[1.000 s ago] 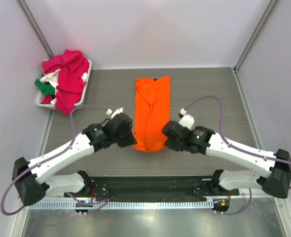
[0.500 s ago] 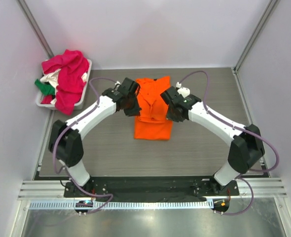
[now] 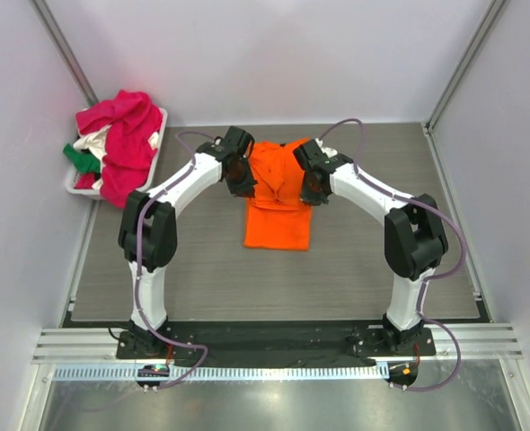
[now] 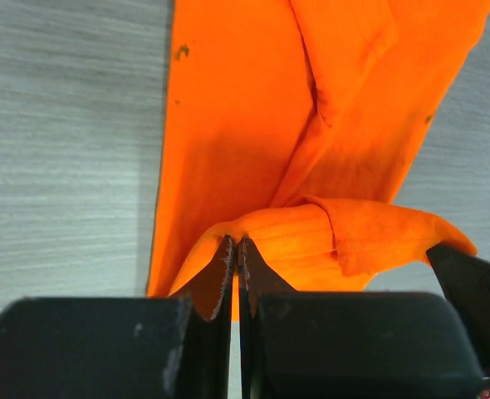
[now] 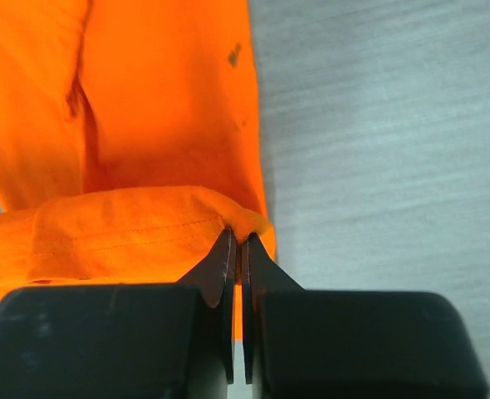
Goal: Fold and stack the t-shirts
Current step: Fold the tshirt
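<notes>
The left tool is pressed together, and its two tips pinch a raised fold of the orange shirt at the shirt's left edge. The right tool is also pressed together and pinches a stitched hem of the same shirt at its right edge. Both pinched edges are held up above the flat part of the shirt.

The shirt lies in the middle of the table, between the two arms. A few small dark specks show on the cloth.

At the far left corner a basket holds more shirts: a pink one on top, with white and green parts under it.

From above, the black wrists cover the tips and the pinched cloth. In each wrist view the tool's black body cuts off the near part of the shirt.
</notes>
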